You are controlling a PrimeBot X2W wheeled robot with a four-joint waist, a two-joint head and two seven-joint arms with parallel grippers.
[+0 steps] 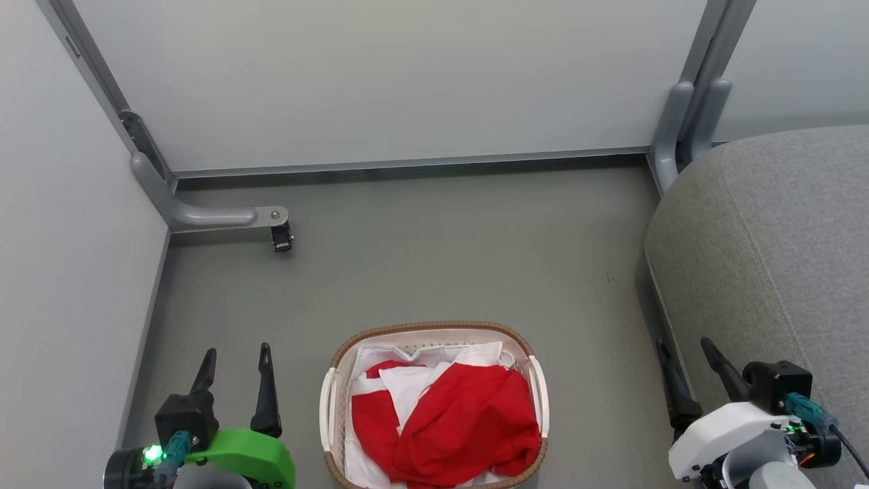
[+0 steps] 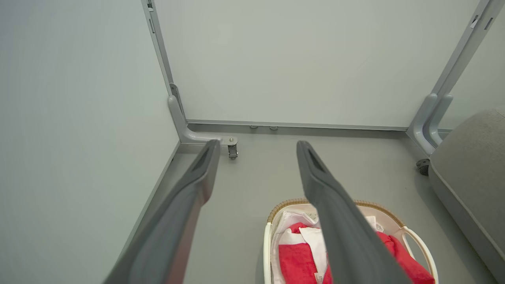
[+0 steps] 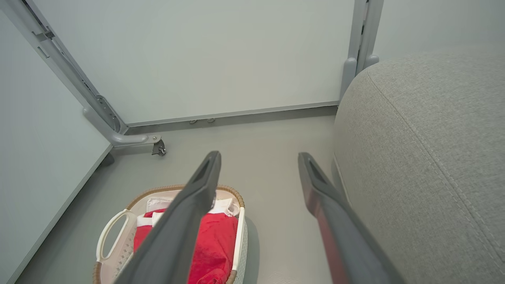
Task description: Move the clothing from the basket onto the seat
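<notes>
**Clothing in the basket, both jaws released**

I see the clothing (image 1: 461, 414) heaped inside the basket (image 1: 434, 327), which sits on the floor (image 1: 441, 258). My left jaws hang just left of the basket and my right jaws well to its right. Both pairs are spread apart, grasping nothing and touching neither basket nor cloth. The clothing is bright red with white panels, crumpled, and covers most of a white liner (image 1: 363, 360). The grey seat (image 1: 781, 258), with its stitched seam, stands right of the basket, and the right jaws sit over its near edge. Pale panels (image 1: 380, 75) stand beyond and left of the basket. A metal foot with a caster (image 1: 281, 238) juts out beyond the basket's left side.
</notes>
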